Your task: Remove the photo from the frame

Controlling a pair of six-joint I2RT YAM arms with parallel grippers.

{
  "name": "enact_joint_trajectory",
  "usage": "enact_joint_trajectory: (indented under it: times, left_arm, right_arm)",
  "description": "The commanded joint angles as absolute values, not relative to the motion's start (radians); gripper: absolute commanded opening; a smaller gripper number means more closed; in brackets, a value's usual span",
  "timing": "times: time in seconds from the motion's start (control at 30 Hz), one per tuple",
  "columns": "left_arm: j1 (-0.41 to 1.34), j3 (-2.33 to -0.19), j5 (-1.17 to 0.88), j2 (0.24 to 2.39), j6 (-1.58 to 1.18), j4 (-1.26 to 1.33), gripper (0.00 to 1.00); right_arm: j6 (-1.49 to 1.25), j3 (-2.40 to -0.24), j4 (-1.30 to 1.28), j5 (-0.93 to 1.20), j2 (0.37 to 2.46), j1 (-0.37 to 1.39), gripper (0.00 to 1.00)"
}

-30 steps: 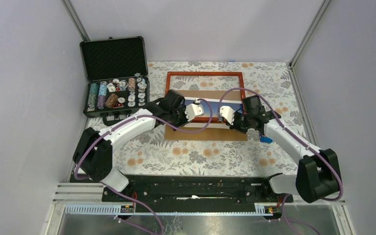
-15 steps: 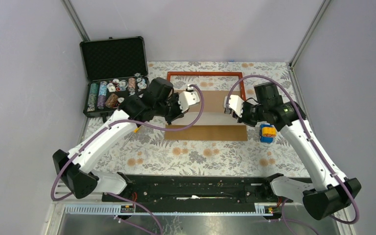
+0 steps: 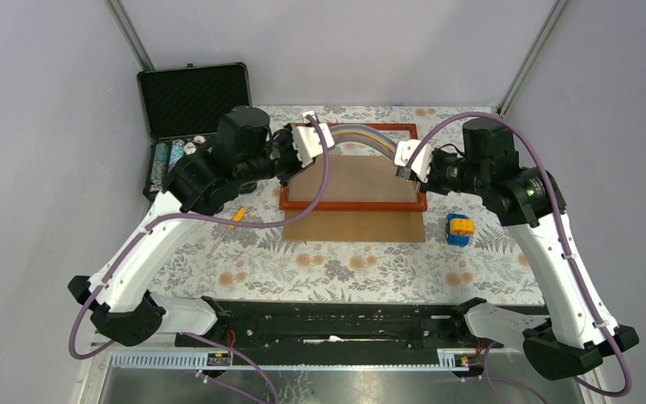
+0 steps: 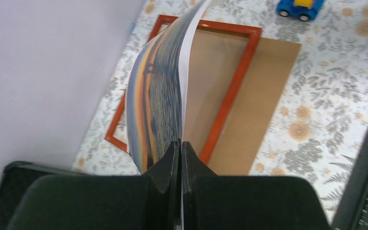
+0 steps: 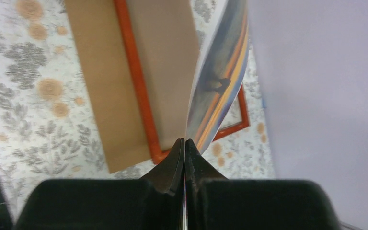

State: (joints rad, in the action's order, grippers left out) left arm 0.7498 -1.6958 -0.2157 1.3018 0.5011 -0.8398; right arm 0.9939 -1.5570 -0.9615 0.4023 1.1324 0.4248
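The photo (image 3: 360,135), a sunset print with a white border, hangs arched in the air above the frame's far side, held at both ends. My left gripper (image 3: 307,140) is shut on its left edge and my right gripper (image 3: 405,160) is shut on its right edge. The left wrist view shows the print (image 4: 155,96) edge-on, running away from the closed gripper (image 4: 180,143). The right wrist view shows it (image 5: 220,86) bending away from the closed gripper (image 5: 184,142). The orange-red frame (image 3: 353,205) lies flat below, partly on a brown board (image 3: 353,227).
An open black case (image 3: 193,101) with poker chips stands at the far left. A blue and yellow toy (image 3: 459,228) sits right of the board. A small orange tool (image 3: 237,215) lies left of the frame. Grey walls close in on three sides.
Both grippers have risen and moved toward the far side, carrying the photo up off the frame and board. The photo now bows upward between them.
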Motion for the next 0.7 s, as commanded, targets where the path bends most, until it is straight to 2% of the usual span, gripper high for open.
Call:
enact_joint_trajectory:
  times: [0.0,0.3,0.53,0.67]
  left_arm:
    - [0.755,-1.678,-0.091,1.279,0.592,-0.689,0.00]
    - [0.753,-1.491,0.072,1.395,0.805,-0.487,0.00]
    - [0.678,-1.391,-0.052,1.490,0.813,-0.375,0.00]
    - [0.671,-1.345,-0.070,1.503,0.815,-0.354,0.00]
  right_arm:
    - [1.080,-1.538,-0.818,0.302,1.158,0.436,0.00]
    - [1.314,-1.316,-0.445,0.102,1.251,0.434,0.00]
    - [1.351,-1.095,-0.156,0.086,1.331,0.433,0.00]
    - [1.343,-1.042,-0.138,0.103,1.346,0.434,0.00]
